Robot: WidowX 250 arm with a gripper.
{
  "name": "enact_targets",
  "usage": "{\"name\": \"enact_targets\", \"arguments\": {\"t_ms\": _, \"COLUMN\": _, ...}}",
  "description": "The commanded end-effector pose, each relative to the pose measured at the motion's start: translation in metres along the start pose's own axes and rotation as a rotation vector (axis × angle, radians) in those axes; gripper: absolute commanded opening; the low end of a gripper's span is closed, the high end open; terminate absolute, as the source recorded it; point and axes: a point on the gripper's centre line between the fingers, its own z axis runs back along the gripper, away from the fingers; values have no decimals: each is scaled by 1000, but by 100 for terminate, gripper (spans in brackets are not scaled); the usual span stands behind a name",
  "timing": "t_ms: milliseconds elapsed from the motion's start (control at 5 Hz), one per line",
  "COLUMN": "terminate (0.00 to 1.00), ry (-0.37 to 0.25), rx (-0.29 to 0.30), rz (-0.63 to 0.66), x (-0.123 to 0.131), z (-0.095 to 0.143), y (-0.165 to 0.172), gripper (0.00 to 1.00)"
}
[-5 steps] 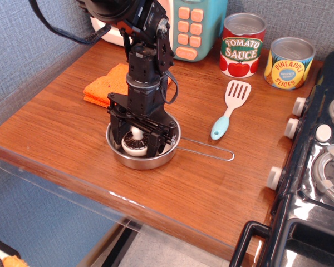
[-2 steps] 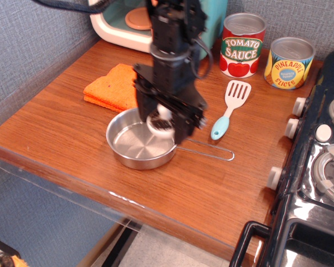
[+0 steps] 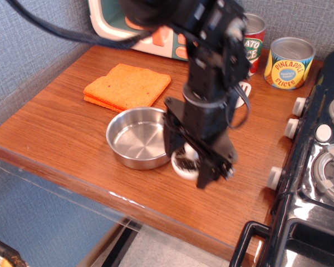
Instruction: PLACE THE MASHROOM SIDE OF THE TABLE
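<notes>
Observation.image view, with the pan (image 3: 138, 138) as reference. Left of and behind the pan, a folded orange cloth (image 3: 127, 85) lies flat on the table (image 3: 55, 128). Farther behind the pan, a white and teal toy appliance (image 3: 139, 28) stands at the wall. The pan sits near the table's front edge, upright, nothing inside it.

Just right of the pan, the gripper (image 3: 190, 162) hangs over the table with its black fingers (image 3: 207, 169) clamped on the mashroom (image 3: 185, 163). The mashroom is outside the pan, close beside its right rim, white rim low and dark underside facing the camera. Whether it touches the table cannot be told.

Right of the pan and behind the arm, a tomato sauce can (image 3: 253, 36) is partly hidden. A pineapple slices can (image 3: 289, 62) stands farther right. A white spatula head (image 3: 245, 89) shows just behind the arm. At far right, a black stove (image 3: 317, 167) with white knobs adjoins the table.
</notes>
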Motion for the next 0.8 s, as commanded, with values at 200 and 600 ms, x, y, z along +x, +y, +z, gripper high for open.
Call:
{"name": "enact_targets", "arguments": {"t_ms": 200, "terminate": 0, "ry": 56, "rx": -2, "rz": 12, "x": -7, "z": -33, "y": 3, "gripper": 0}}
{"name": "enact_targets", "arguments": {"t_ms": 600, "terminate": 0, "ry": 83, "rx": -16, "rz": 27, "x": -9, "z": -40, "y": 4, "gripper": 100}}
